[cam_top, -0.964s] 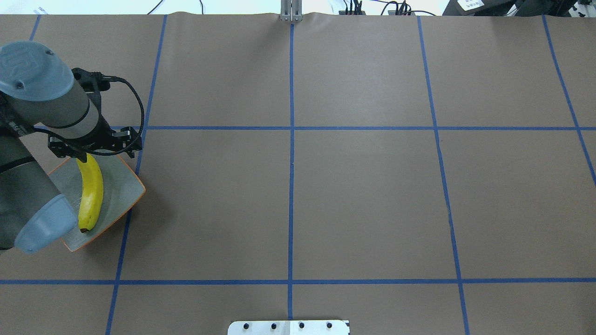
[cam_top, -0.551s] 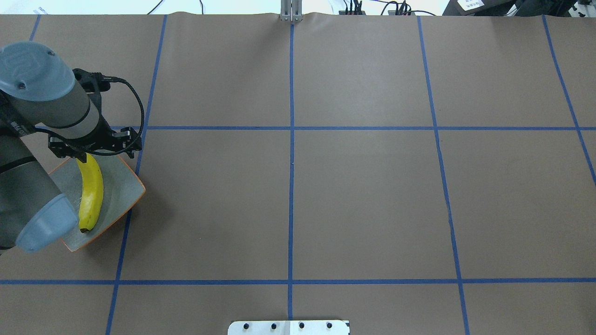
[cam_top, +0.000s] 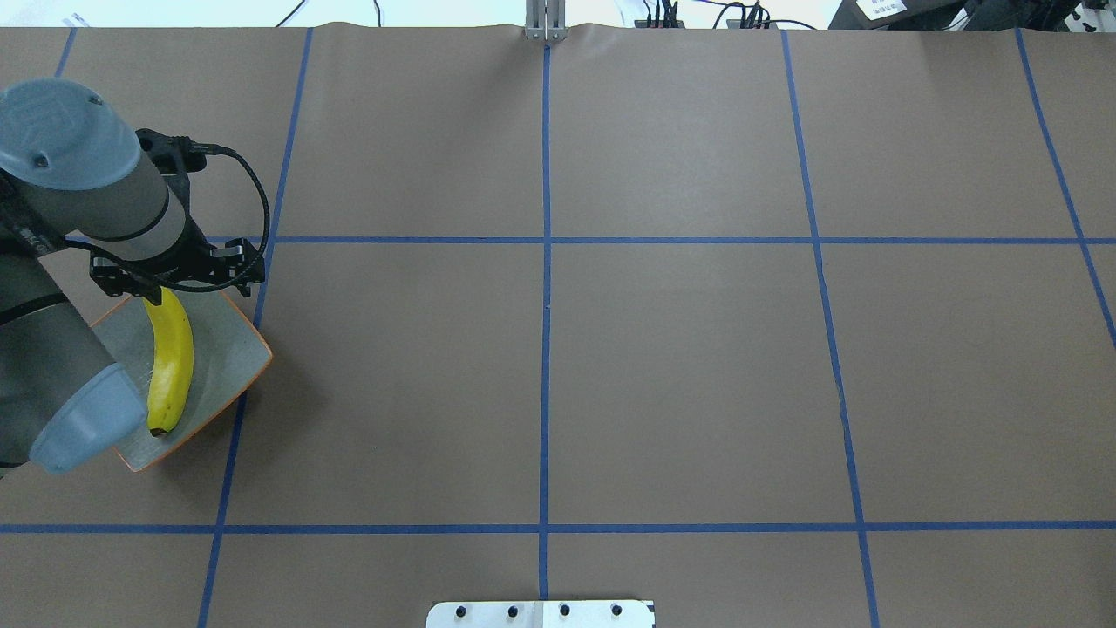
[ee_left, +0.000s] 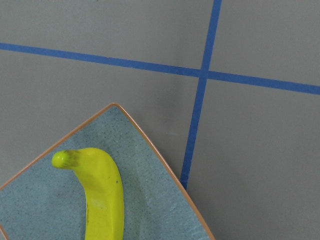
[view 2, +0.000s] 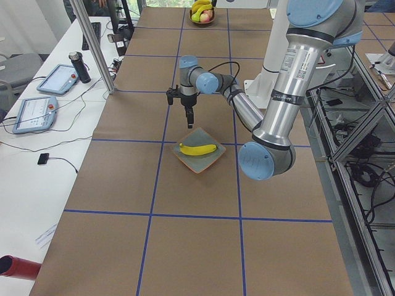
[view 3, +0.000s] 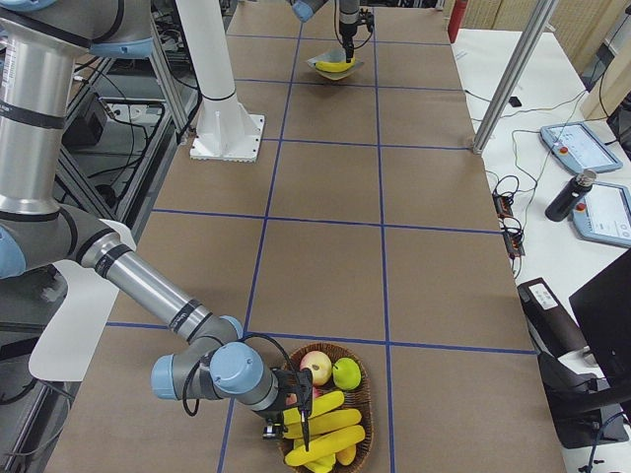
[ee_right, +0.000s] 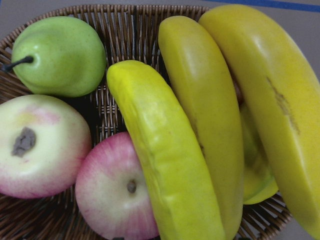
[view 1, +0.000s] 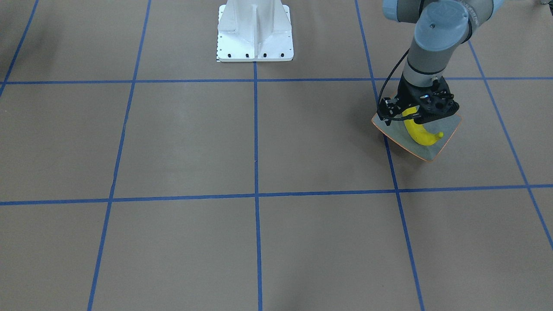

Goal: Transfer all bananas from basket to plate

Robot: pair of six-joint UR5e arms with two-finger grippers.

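Observation:
One yellow banana lies on the grey-green, orange-rimmed plate at the table's left side. My left gripper hangs just above the banana's stem end, apart from it; its fingers are wide open. At the far right, the wicker basket holds three bananas. My right gripper points down over them. Its state cannot be told.
A green pear and two apples share the basket with the bananas. The white robot base stands at the table's near middle. A metal post rises at the far edge, with tablets on the side table.
Almost nothing differs. The left arm has stayed still above the plate, and the banana lies in the same spot.

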